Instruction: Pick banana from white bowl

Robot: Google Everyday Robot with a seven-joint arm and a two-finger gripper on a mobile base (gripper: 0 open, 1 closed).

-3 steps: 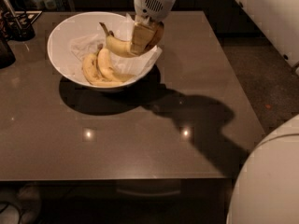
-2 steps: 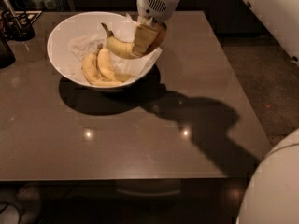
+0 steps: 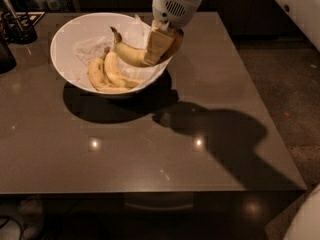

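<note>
**Banana in the jaws, hanging over the bowl's right rim**

Camera view, the only 1 we have: the gripper (image 3: 164,48) is down at the right side of the white bowl (image 3: 59,44), and its 2 fingers are clenched on the banana (image 3: 128,54). The grasp sits near the middle. The rest of the fruit sticks out on both sides, the stem half to the left with the dark stem tipped upward, clear of the crumpled paper (image 3: 89,49) and above the joined pair (image 3: 107,75) lying on the bowl floor. The bowl stands near the far left corner of the dark table (image 3: 150,154).

How will it handle? My read is light, and firm enough along its curve to hold its shape, but soft under the skin. A hard squeeze would bruise it, and the smooth peel could slide in the pads. Held this close to the middle, the 2 free sides roughly balance, so expect it to droop or swivel only if the arm swings fast. A hold nearer the end of the curve would balance worse. As it stands, a slow, straight rise looks like the safe call, keeping the stem from catching the paper or the rim on the way out.
</note>
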